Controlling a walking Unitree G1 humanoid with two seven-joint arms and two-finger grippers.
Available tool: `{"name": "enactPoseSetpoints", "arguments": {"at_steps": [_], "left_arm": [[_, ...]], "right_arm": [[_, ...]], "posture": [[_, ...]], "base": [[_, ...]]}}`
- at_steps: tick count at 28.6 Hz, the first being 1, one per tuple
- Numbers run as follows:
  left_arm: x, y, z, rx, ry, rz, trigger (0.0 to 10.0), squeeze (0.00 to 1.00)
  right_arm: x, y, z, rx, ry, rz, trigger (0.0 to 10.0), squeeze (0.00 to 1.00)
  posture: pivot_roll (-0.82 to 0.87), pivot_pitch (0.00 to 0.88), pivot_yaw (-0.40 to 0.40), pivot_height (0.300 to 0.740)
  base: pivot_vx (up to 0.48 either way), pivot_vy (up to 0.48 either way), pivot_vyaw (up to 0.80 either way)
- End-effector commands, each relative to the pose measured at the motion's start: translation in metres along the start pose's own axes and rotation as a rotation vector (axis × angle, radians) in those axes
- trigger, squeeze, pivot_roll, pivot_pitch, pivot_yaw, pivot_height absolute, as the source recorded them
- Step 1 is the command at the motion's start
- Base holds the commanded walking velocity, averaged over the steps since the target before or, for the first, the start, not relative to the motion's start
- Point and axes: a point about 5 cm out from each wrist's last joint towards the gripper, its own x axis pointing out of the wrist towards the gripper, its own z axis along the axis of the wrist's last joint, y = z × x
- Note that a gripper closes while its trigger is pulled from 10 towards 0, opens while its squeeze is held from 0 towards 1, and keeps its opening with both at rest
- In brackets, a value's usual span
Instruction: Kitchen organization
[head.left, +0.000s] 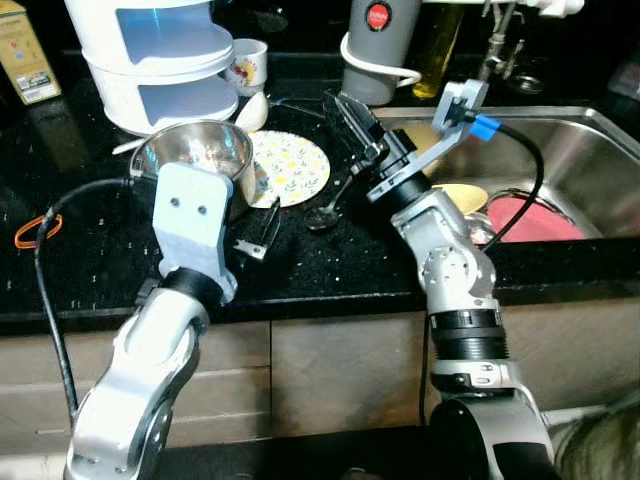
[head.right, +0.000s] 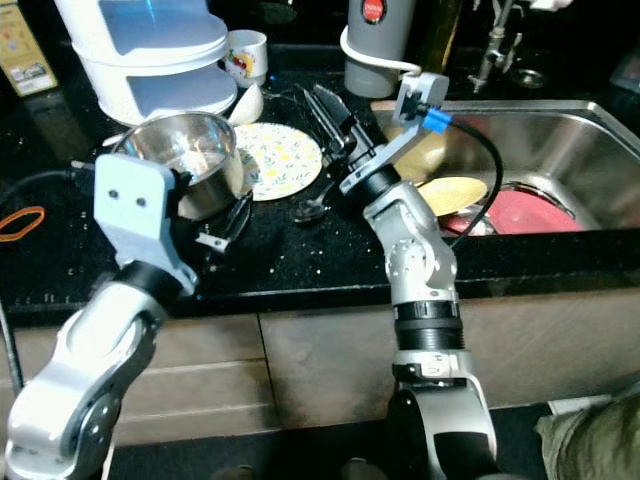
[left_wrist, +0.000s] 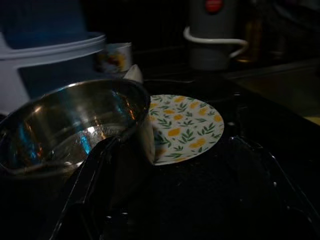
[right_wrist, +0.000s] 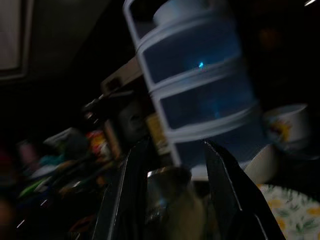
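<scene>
A two-armed humanoid robot stands at a black stone kitchen counter (head.left: 100, 250), seen from its head cameras. Left of centre in the frame, the left gripper (head.left: 262, 232) hovers low over the counter just beside a steel pot (head.left: 195, 160); its two black fingers are parted, and the left wrist view shows one of them against the pot's outer wall, with nothing held between them. Touching the pot on its right lies a round plate (head.left: 290, 165) printed with yellow flowers and green leaves, flat on the counter. A metal spoon (head.left: 328, 212) lies just right of the plate, near centre frame.

The right gripper (head.left: 345, 118) is raised above the counter at upper centre, angled toward the back of the worktop; its jaws stand apart and grip nothing. The right wrist view looks between those fingers at a white and blue tiered container (right_wrist: 195, 85) that fills the upper left of the head view.

Beside that container stands a small patterned cup (head.left: 247, 65), and at top centre a grey appliance (head.left: 378, 45) with a red button. At the right of the frame a steel sink (head.left: 590, 150) holds a red plate (head.left: 535, 215) and a yellow dish (head.left: 462, 197). An orange band (head.left: 35, 232) lies on the counter at far left, and a yellow carton (head.left: 25, 50) stands in the upper left corner
</scene>
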Motion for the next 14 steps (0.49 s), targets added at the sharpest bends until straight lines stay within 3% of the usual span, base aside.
{"name": "enactPoseSetpoints", "arguments": {"at_steps": [1,7,14], "left_arm": [[0.000,-0.005,-0.001,-0.004,-0.003,-0.015,10.0,0.00],[0.001,-0.004,0.000,-0.015,-0.012,-0.011,10.0,0.00],[0.002,-0.001,0.003,-0.017,-0.034,0.008,10.0,0.00]], "right_arm": [[-0.007,-0.004,0.001,-0.007,0.008,-0.024,10.0,0.00],[-0.011,0.002,-0.012,-0.106,0.116,-0.024,10.0,0.00],[-0.013,0.002,-0.015,-0.118,0.139,-0.030,10.0,0.00]], "posture": [[0.09,0.046,-0.064,0.732],[0.09,0.037,-0.068,0.732],[0.09,0.035,-0.071,0.732]], "base": [[0.000,-0.424,0.00],[0.000,-0.397,0.00],[0.000,0.000,0.00]]}}
